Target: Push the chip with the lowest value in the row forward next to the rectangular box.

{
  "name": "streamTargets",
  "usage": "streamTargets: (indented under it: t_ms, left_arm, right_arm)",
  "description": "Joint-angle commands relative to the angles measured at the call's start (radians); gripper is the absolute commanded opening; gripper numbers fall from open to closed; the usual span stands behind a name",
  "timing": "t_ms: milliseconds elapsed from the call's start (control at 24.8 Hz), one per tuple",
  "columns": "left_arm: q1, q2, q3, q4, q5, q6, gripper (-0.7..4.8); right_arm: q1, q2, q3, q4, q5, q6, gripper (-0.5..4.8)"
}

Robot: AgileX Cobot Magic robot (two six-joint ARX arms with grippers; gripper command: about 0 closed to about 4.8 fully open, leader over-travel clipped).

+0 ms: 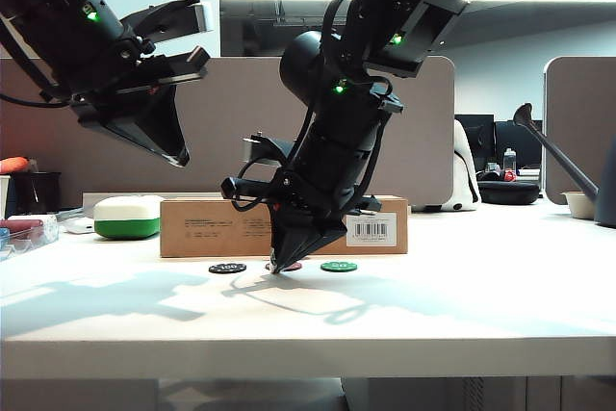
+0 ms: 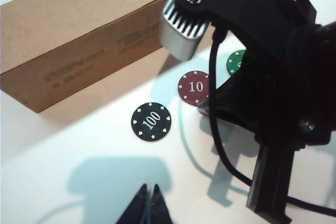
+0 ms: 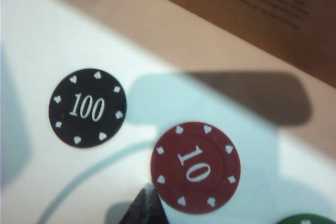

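Pushing straight from the near rim is looking wisest: the right gripper (image 3: 147,205), fingertips pinched together, is touching down at the maroon chip (image 3: 195,167), lying mid-row just short of the rectangular box (image 1: 221,226). The left gripper (image 2: 148,205), closed too, is hovering high.

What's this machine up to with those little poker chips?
The right arm's tool is down at the table, its closed tip at the near edge of the dark red 10 chip, the lowest value in view. That chip lies between the black 100 chip and a green chip, apart from the cardboard box behind them. The left tool hangs in the air, closed and empty.
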Motion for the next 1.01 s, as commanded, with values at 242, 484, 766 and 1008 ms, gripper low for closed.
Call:
streamTargets:
  t_ms: [242,484,766,1008]
  left_arm:
    - [0.0,-0.005,0.005,0.006,0.0,-0.003,-0.05]
    - [0.0,-0.005,0.005,0.006,0.0,-0.003,-0.05]
    - [0.0,-0.005,0.005,0.006,0.0,-0.003,-0.05]
    - [0.0,-0.005,0.005,0.006,0.0,-0.003,-0.05]
  right_arm:
    - [-0.002,0.021,-0.017,-0.119,0.095,0.001,-0.05]
    - [-0.006,0.024,-0.017,-0.022,0.095,0.001,-0.05]
    - [-0.006,0.029,-0.017,0.021,0.095,0.001,-0.05]
    - [-0.006,0.055,-0.017,0.046,0.089,0.002,-0.05]
